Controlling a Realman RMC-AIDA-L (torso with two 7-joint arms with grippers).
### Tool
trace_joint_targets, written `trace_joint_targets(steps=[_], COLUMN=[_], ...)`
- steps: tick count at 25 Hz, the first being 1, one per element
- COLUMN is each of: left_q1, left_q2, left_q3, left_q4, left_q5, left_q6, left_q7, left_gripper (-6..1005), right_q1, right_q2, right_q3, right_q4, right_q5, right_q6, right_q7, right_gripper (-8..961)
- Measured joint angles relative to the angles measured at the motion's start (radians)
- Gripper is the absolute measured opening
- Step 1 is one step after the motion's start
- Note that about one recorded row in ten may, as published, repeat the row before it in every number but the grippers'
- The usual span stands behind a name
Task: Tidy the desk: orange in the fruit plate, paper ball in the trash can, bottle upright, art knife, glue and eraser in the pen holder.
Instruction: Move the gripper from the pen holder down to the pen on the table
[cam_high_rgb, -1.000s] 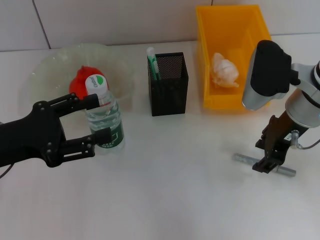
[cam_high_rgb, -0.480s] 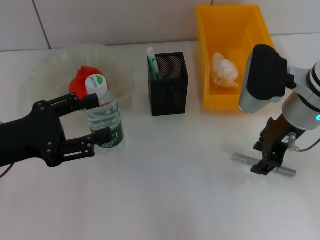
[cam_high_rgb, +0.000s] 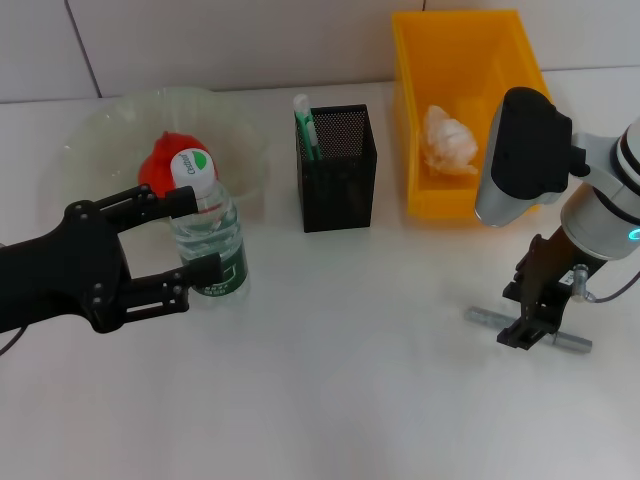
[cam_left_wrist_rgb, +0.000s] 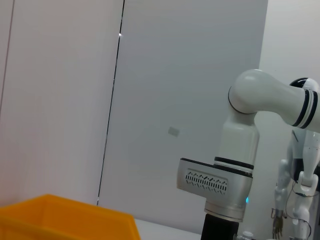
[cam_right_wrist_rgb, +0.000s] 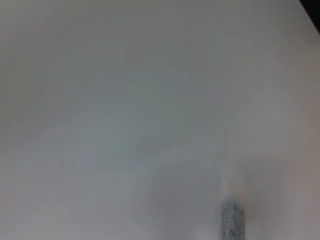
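Since the earlier frames the right arm's grey housing has swung a little toward the robot's left and the black right gripper (cam_high_rgb: 527, 330) has slid slightly along the grey metal art knife (cam_high_rgb: 487, 318); the left arm has not moved.

From the head camera, the right gripper points down at the white desk (cam_high_rgb: 350, 400) with its fingertips at the middle of the knife, which lies flat; whether they have clenched on it cannot be told. The black left gripper (cam_high_rgb: 196, 234) stands released, its two fingers in front of the upright clear plastic bottle with a white cap (cam_high_rgb: 207, 238). Behind the bottle the red-orange fruit (cam_high_rgb: 160, 162) sits in the clear glass fruit plate (cam_high_rgb: 100, 130). A green-and-white stick (cam_high_rgb: 304, 125) stands in the black mesh pen holder (cam_high_rgb: 338, 170), and the white crumpled paper ball (cam_high_rgb: 449, 140) lies in the yellow plastic bin (cam_high_rgb: 465, 60).

The left wrist camera shows a corner of the yellow bin (cam_left_wrist_rgb: 60, 220) and the right arm before a grey wall.

The right wrist camera shows one end of the knife (cam_right_wrist_rgb: 232, 220) on the desk.
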Motion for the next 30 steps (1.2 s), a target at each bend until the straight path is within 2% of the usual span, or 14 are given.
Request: trace_joint_targets(steps=[30], left_q1=[-0.001], left_q2=[0.0], left_q3=[0.002], left_q4=[-0.001], left_q5=[0.0], left_q6=[-0.001], left_q7=[0.003], left_gripper=[806], right_q1=[0.0], right_q2=[0.0], right_q3=[-0.001], right_q4=[0.019], right_q5=[0.001], right_q6=[0.001], right_q7=[0.002], right_gripper=[480])
